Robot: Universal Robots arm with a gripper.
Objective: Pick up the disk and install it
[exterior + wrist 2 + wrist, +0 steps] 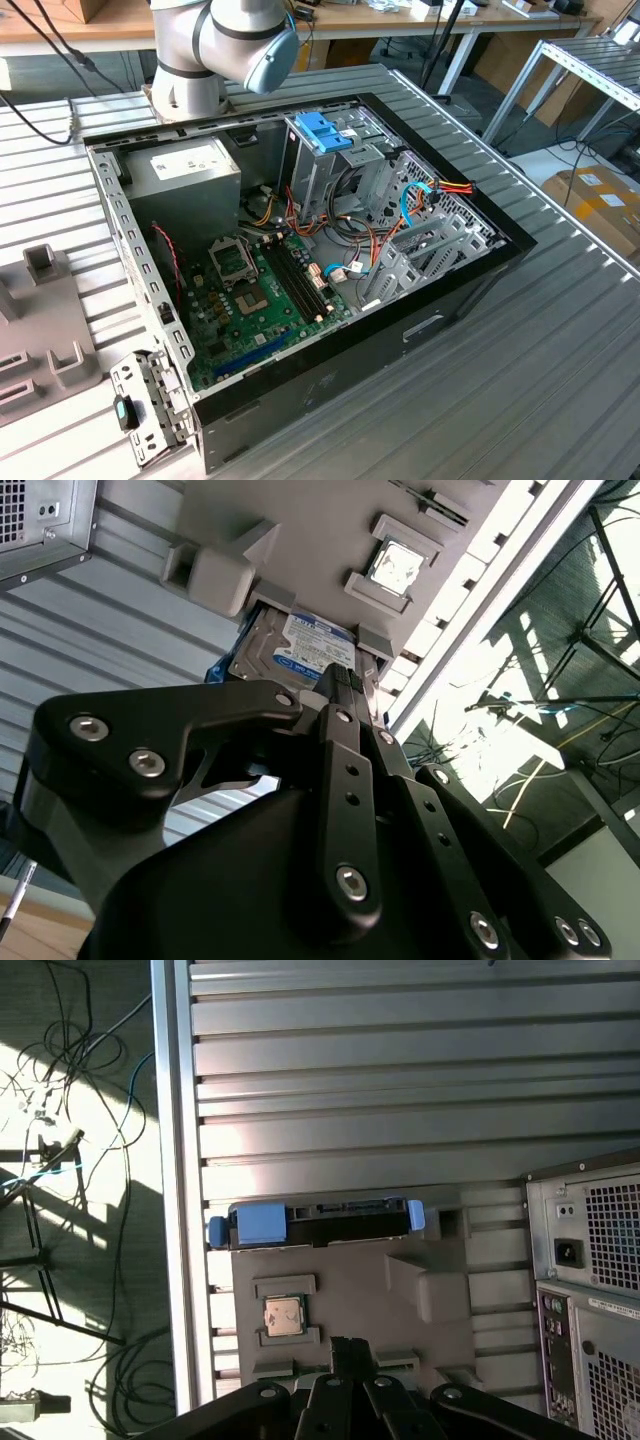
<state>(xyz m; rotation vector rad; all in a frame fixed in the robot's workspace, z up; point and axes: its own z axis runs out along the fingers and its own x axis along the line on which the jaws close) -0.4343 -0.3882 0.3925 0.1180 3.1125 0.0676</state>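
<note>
black gripper (338,677) closed, empty, nr disk (298,648)

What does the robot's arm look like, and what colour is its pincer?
The arm is made of fat, round silver-grey tubes, with a light blue cap on one joint. The pincer is matte black, built from angular bars dotted with shiny silver screws.
</note>
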